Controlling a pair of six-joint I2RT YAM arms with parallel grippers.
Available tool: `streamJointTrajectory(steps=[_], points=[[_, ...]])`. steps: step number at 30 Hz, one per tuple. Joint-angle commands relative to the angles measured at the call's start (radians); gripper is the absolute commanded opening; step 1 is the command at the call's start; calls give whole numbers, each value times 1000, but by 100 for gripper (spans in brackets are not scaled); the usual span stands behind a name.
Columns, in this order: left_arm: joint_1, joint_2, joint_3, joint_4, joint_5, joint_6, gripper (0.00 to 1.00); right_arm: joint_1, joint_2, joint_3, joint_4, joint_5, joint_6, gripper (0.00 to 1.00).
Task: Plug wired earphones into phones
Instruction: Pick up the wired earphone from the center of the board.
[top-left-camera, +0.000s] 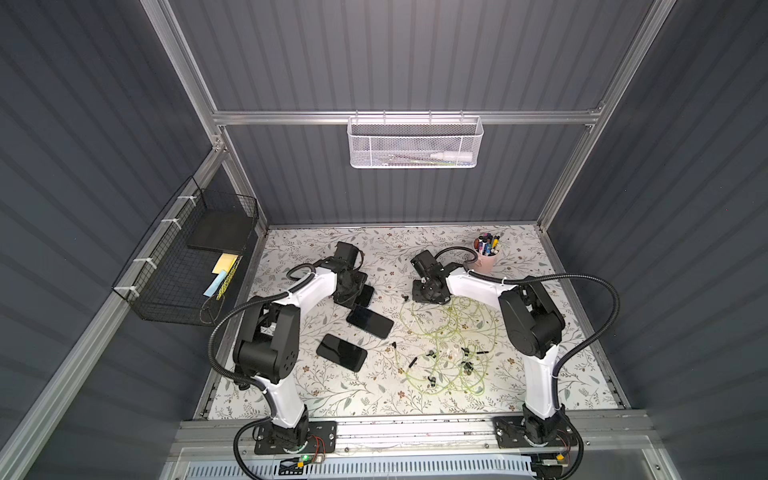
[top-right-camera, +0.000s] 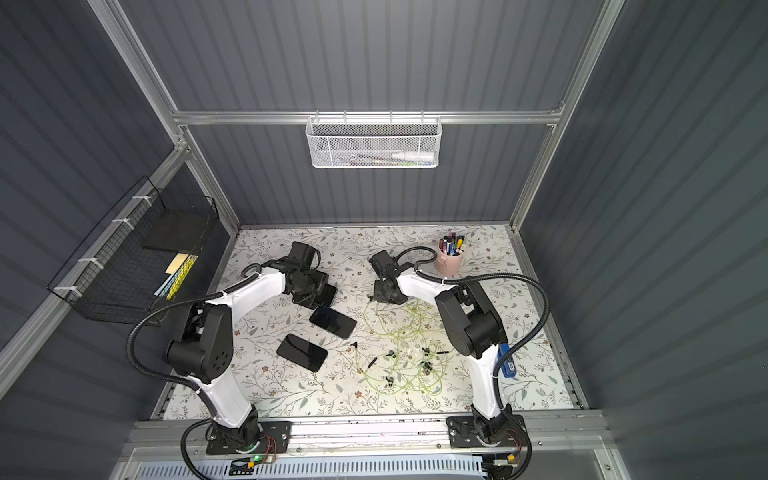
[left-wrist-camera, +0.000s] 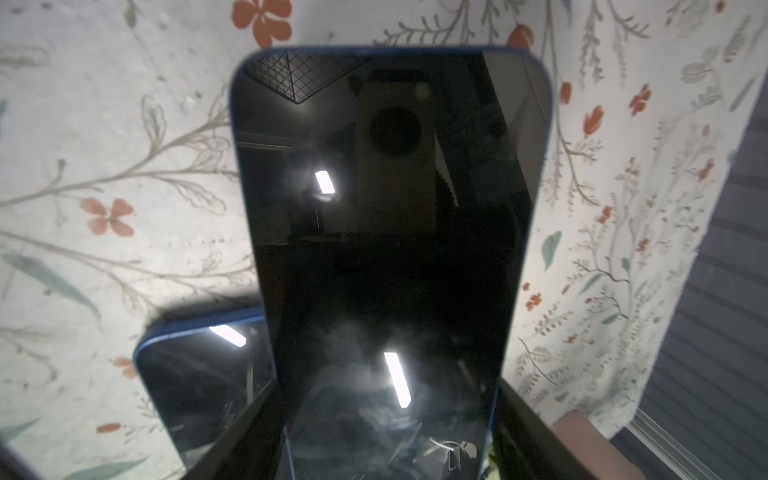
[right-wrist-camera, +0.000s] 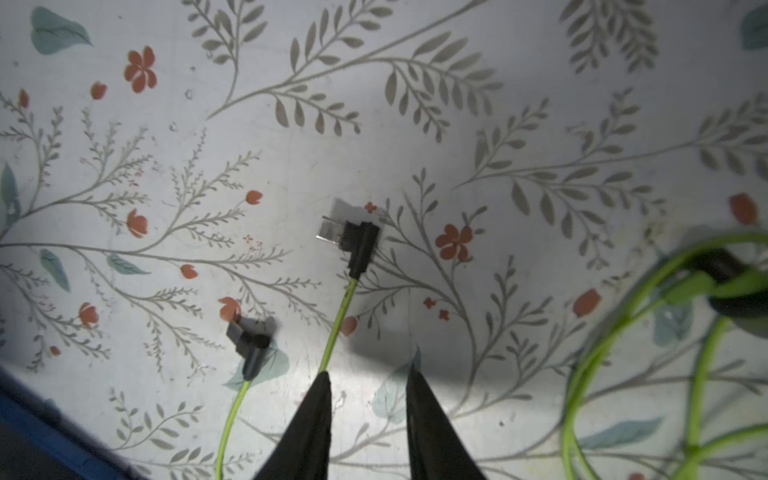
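Left tool (left-wrist-camera: 387, 386) clamps a phone (left-wrist-camera: 390, 187) at the surface's (top-left-camera: 374, 395) 10 o'clock, likely bracing it. Right tool (right-wrist-camera: 370, 370) (parted, empty) seems poised for a plug (right-wrist-camera: 359, 245).

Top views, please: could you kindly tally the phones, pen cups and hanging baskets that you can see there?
Phones: 3
Pen cup: 1
Hanging baskets: 2
Total: 6
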Motion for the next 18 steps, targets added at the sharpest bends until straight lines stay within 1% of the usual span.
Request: streamJointTrajectory(steps=[1, 6, 8, 13, 16, 18], points=[[4, 53, 80, -40, -58, 66, 24, 10, 32, 34, -15, 22, -25, 33], [4, 139, 168, -73, -84, 104, 26, 11, 88, 80, -59, 46, -48, 32], [4, 160, 179, -78, -89, 113, 27, 11, 101, 89, -68, 53, -51, 31], [4, 220, 222, -107, -100, 148, 34, 13, 132, 118, -95, 52, -66, 28], [4, 248, 244, -123, -91, 162, 38, 12, 139, 131, -116, 49, -78, 21], [4, 259, 248, -125, -85, 165, 44, 12, 130, 124, -116, 48, -93, 15]])
